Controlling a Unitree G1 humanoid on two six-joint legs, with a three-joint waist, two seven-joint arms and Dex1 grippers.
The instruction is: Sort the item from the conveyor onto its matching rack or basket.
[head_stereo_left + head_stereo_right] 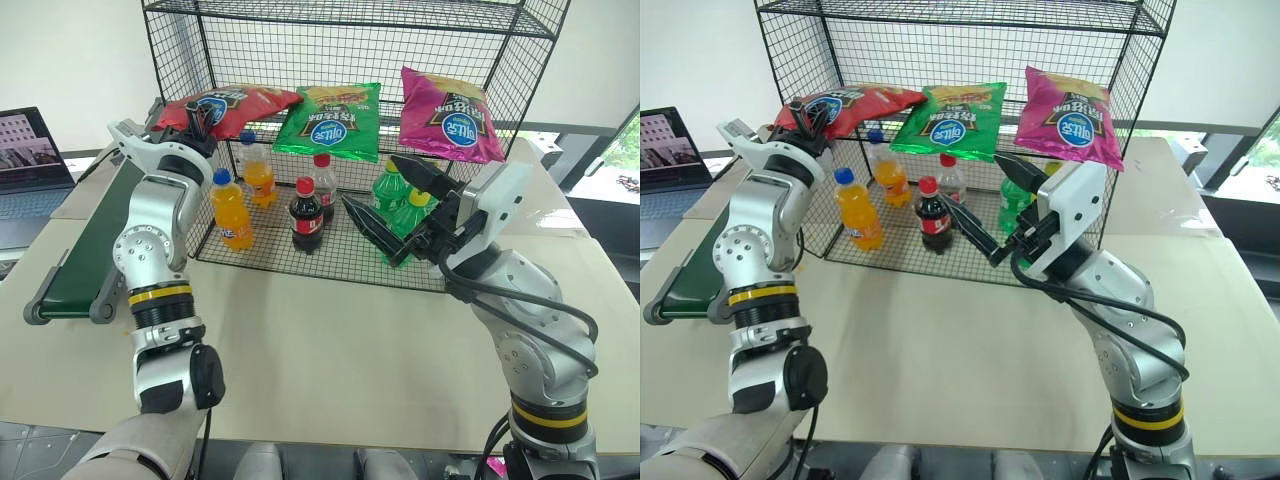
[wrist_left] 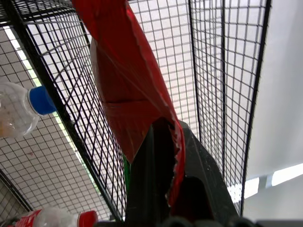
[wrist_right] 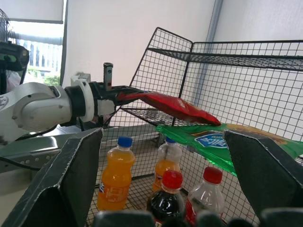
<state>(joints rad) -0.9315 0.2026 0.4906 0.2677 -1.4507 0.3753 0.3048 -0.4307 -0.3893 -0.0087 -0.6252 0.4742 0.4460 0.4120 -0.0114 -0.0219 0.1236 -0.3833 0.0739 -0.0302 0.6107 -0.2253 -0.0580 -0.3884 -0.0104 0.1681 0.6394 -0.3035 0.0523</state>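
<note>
At ten o'clock on the rack (image 1: pixel 350 40), my left claw (image 1: pixel 195 122) pinched the end of the red chip bag (image 1: pixel 228 106) — the bag lay over the middle tier, just beside the green bag (image 1: pixel 332 122). My right claw (image 1: pixel 385 205) hung wide open at three o'clock, holding nothing — the conveyor (image 1: pixel 85 250) ran at nine o'clock.

You see the left gripper (image 2: pixel 163 156) clamped tight on one end of the red chip bag (image 2: pixel 128 90), which stretches away against the black wire rack (image 2: pixel 208 71). Beside the bag sit a blue-capped bottle (image 2: pixel 21 111) and a red-capped bottle (image 2: pixel 57 218).
</note>
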